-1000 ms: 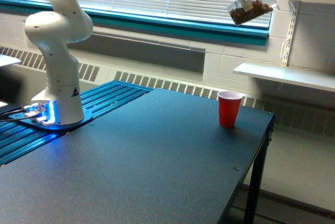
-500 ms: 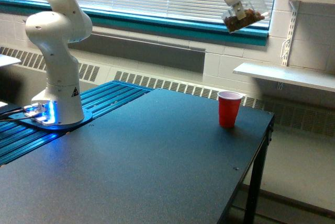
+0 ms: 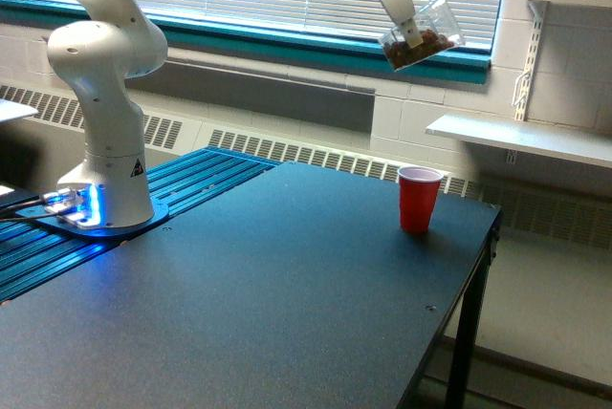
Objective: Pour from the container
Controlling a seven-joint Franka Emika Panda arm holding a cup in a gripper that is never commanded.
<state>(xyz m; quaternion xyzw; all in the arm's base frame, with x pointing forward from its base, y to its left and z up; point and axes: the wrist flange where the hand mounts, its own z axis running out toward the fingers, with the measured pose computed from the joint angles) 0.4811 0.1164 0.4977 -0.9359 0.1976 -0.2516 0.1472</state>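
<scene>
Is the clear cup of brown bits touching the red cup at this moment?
Apart. The exterior view shows the clear cup held tilted in the pincer, high before the blinds, with open space between it and the red cup standing on the table.

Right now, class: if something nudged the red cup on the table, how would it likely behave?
The red cup looks thin and seems empty, so it is probably light and would slide or tip easily. It is taller than its narrow base, which favours toppling. It stands near the table's far edge, so a push could send it off.
</scene>
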